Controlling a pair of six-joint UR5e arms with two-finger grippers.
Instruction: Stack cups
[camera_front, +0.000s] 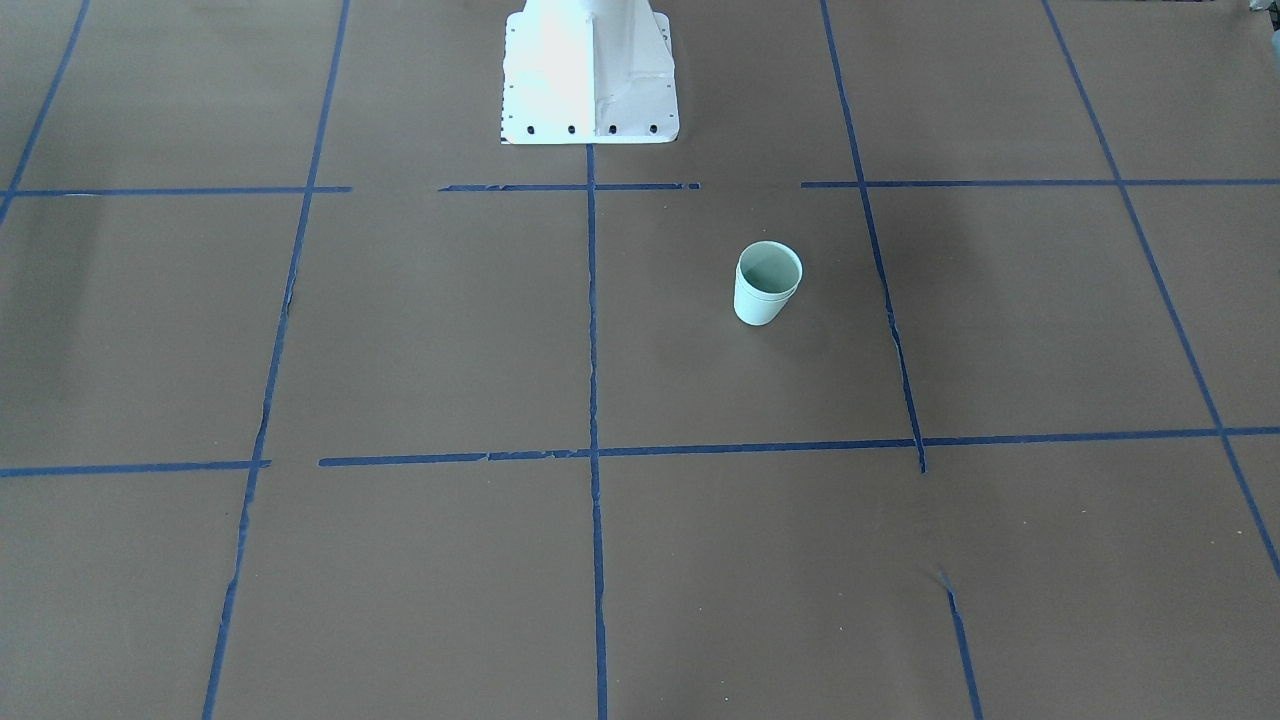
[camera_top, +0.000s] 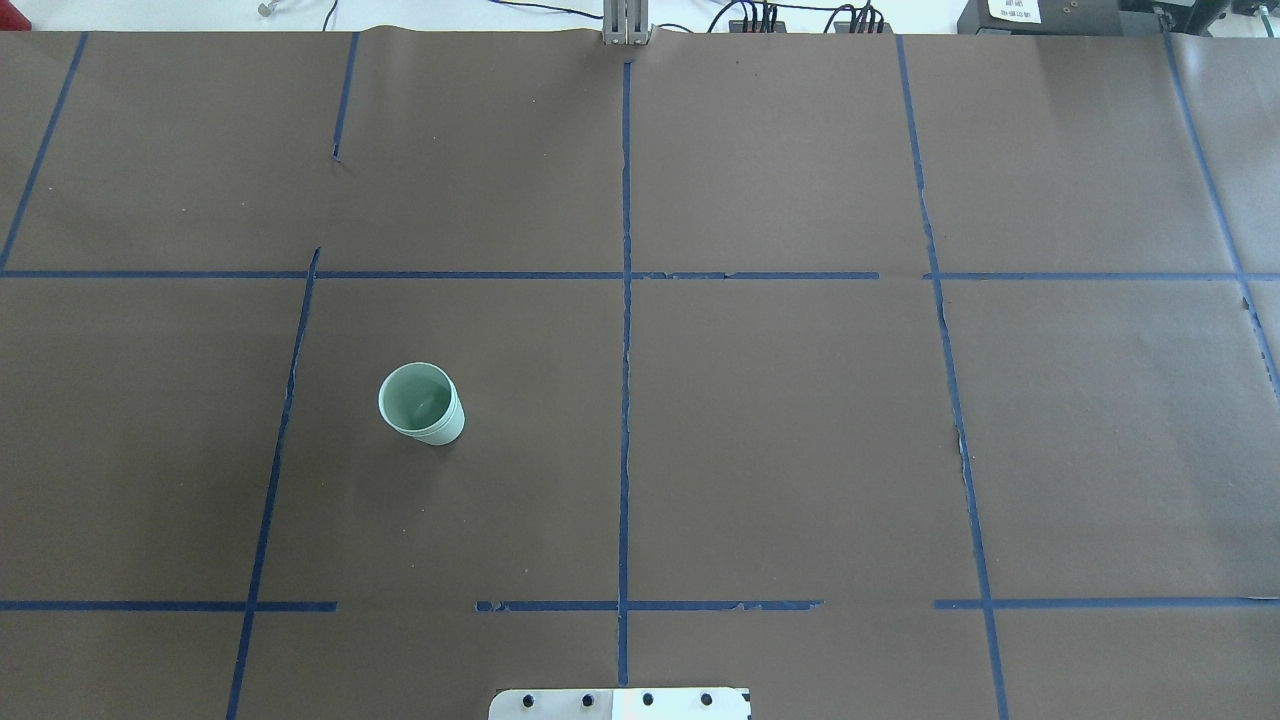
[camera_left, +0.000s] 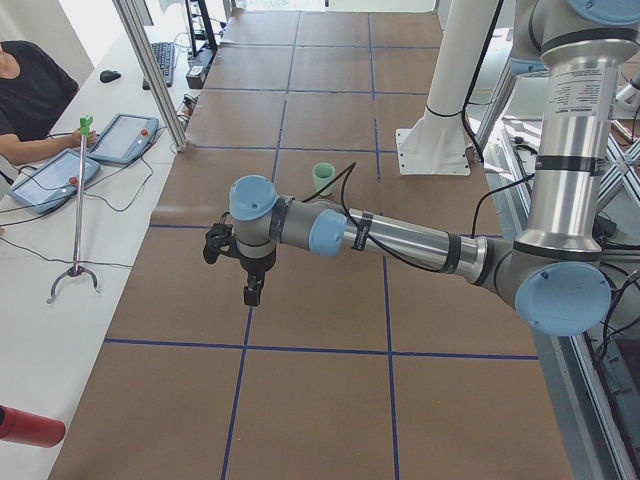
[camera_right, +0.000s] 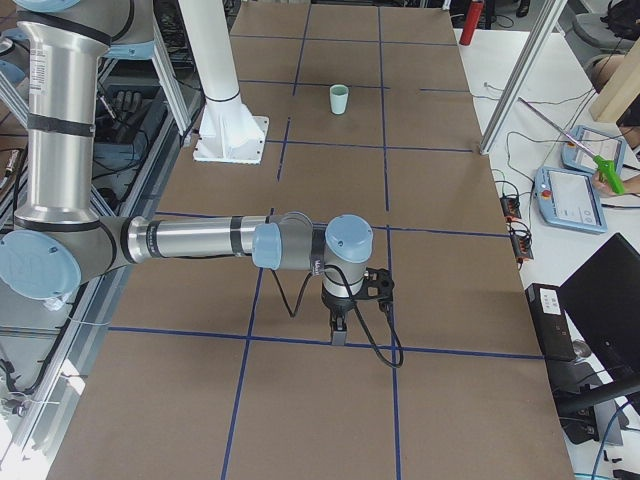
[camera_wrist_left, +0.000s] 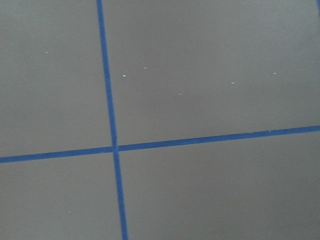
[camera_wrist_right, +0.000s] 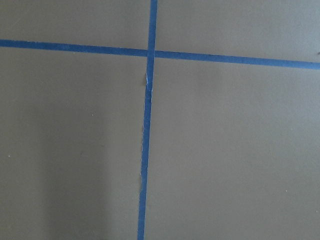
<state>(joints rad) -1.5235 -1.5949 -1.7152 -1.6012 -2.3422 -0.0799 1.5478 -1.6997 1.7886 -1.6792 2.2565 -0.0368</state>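
Note:
The pale mint-green cups (camera_front: 768, 283) stand upright as one stack on the brown paper, one rim just below the other, on the robot's left half of the table (camera_top: 421, 404). The stack shows small in the exterior left view (camera_left: 324, 177) and far off in the exterior right view (camera_right: 340, 98). My left gripper (camera_left: 252, 293) hangs over bare paper, well away from the stack. My right gripper (camera_right: 338, 335) hangs over a tape line at the other end. Both show only in the side views, so I cannot tell if they are open or shut.
The white robot base plate (camera_front: 590, 90) sits at the table's robot side (camera_top: 620, 703). Blue tape lines (camera_wrist_left: 114, 147) cross the paper (camera_wrist_right: 147, 100). Beside the table are an operator's tablets (camera_left: 50, 180), a grabber stick (camera_left: 78, 200) and a red bottle (camera_left: 28, 428).

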